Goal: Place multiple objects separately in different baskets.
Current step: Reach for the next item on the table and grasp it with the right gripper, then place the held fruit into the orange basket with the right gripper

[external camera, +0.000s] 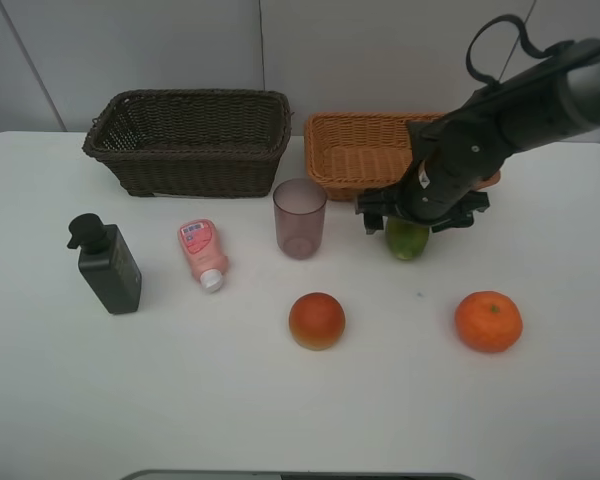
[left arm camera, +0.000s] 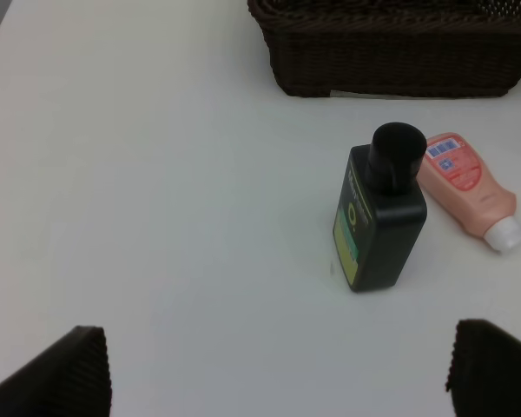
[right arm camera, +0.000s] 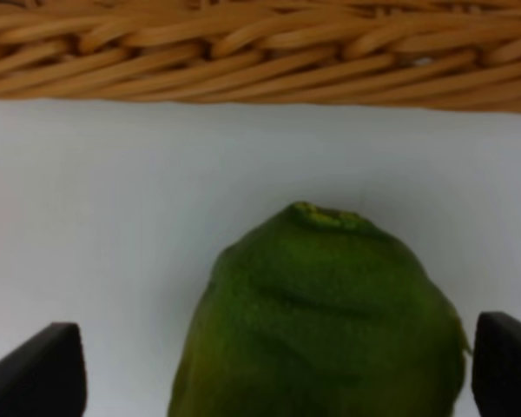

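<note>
On the white tabletop we start at the far left with a dark green pump bottle standing upright. The left end effector hangs over bare tabletop short of this bottle, its fingers spread wide and holding nothing. Behind the bottle sits the dark brown basket, and we see nothing inside it. Just right of the bottle a pink tube lies flat with its white cap pointing toward the front edge. Next comes a mauve cup, upright, close to the dark basket's right front corner. In front of the cup, well apart from it, rests a red-orange peach. Further right the green fruit sits on the tabletop just in front of the tan basket. The right end effector is lowered over this fruit with a finger on either side, released and wide. From the wrist view one finger looks very near the fruit's skin, though we cannot say it touches. Furthest right, near the front, lies a tangerine.
</note>
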Motion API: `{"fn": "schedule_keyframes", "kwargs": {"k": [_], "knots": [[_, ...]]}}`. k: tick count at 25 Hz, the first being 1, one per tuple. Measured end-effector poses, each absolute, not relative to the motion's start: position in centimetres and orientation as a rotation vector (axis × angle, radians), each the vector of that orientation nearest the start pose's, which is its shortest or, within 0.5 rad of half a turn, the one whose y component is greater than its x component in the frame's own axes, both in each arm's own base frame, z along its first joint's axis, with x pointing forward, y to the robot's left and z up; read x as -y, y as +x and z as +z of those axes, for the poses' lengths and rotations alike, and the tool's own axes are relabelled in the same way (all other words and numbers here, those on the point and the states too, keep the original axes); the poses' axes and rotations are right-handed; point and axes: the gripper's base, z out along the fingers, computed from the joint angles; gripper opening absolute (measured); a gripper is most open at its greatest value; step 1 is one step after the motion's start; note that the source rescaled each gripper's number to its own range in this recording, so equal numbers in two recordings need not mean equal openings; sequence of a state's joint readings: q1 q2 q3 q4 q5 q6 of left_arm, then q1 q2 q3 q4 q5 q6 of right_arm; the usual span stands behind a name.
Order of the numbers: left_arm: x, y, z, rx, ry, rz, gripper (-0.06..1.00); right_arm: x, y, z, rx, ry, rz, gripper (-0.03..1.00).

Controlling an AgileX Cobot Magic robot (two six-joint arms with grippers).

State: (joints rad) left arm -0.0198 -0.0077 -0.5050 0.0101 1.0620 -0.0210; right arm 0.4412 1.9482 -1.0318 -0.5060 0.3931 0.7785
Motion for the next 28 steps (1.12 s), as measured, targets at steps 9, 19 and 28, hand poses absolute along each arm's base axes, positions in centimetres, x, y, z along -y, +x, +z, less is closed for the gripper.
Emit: {"fn": "schedule_keyframes", "kwargs": {"k": [9,19,28], "knots": [[-0.1,-0.7,27.9,-2.033,-0.002,-0.014,1.0,-13.8,33.4,10.2,-2.725,-0.147,-0.071,0.96],[-0.1,-0.7,27.9,-2.033,-0.002,-0.014,1.0,-13.8,33.4,10.1,-2.722,-0.156,-0.072,0.07],[-0.1,-0.7,27.9,-2.033,-0.002,-0.014,1.0,-13.8,33.4,10.1,-2.721,-0.157,-0.072,0.07]]}}
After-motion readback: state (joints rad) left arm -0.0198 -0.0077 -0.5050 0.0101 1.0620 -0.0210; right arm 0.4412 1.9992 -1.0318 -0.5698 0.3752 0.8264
